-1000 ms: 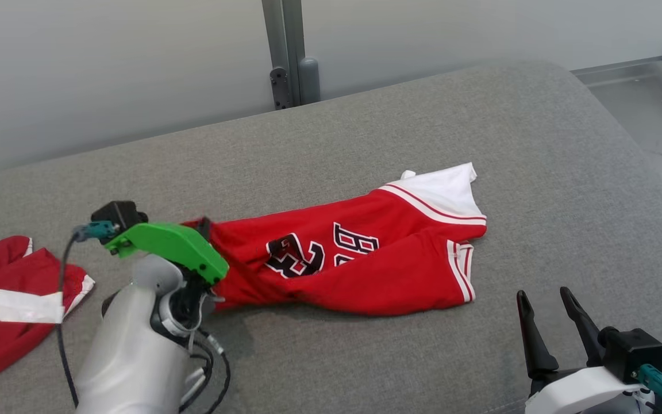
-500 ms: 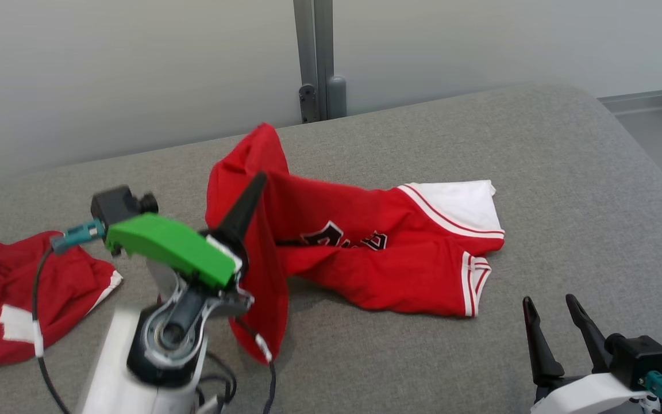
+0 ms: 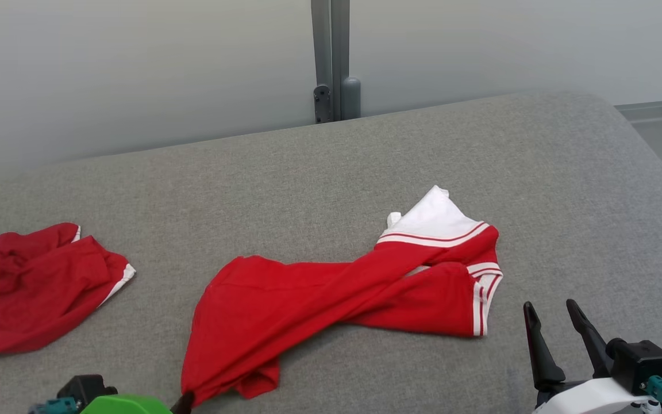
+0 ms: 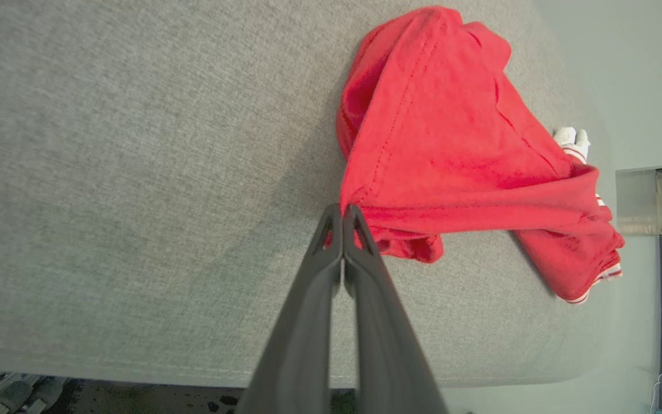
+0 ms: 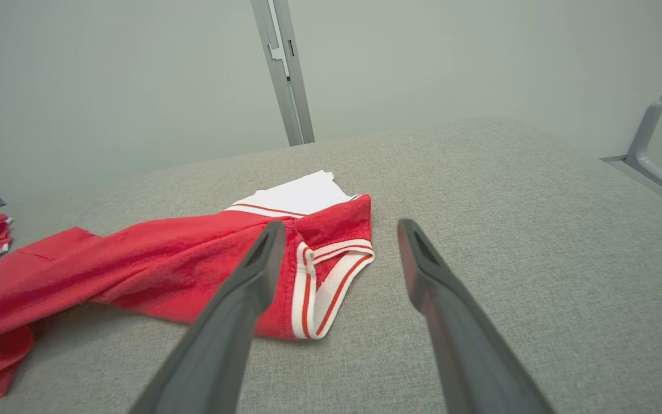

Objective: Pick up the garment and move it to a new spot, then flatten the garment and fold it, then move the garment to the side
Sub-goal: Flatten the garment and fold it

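Cushion [image 3: 480,149] of grey fabric under red garment [image 3: 308,293] — pale wall [image 3: 135,69], metal post [image 3: 331,57] behind

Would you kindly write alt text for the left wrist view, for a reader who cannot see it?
The left gripper, its two dark fingers pressed together, pinches the edge of a rumpled red garment that stretches away across a grey upholstered surface. White striped trim shows at the garment's far end.
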